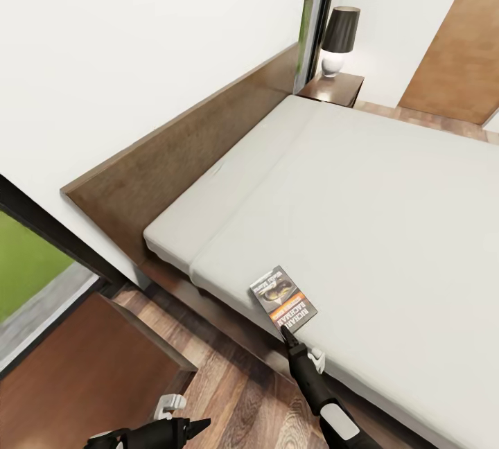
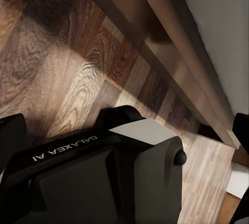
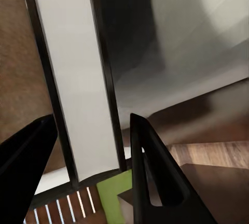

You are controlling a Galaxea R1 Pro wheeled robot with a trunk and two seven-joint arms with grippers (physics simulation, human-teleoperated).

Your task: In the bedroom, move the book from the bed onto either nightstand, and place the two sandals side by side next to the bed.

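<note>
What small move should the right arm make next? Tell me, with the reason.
Probably keep the right gripper closed on the book and ease it towards a nightstand: its fingers grip the book by its covers, holding it above the bed.

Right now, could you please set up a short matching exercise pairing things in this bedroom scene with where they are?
Things:
1. book
2. lamp
3. right gripper
4. left gripper

Places:
A. on the nightstand
B. over the wood floor, beside the bed
C. in the right gripper, above the bed
D. closed on the book's near edge

Pairs: 1-C, 2-A, 3-D, 4-B
</note>
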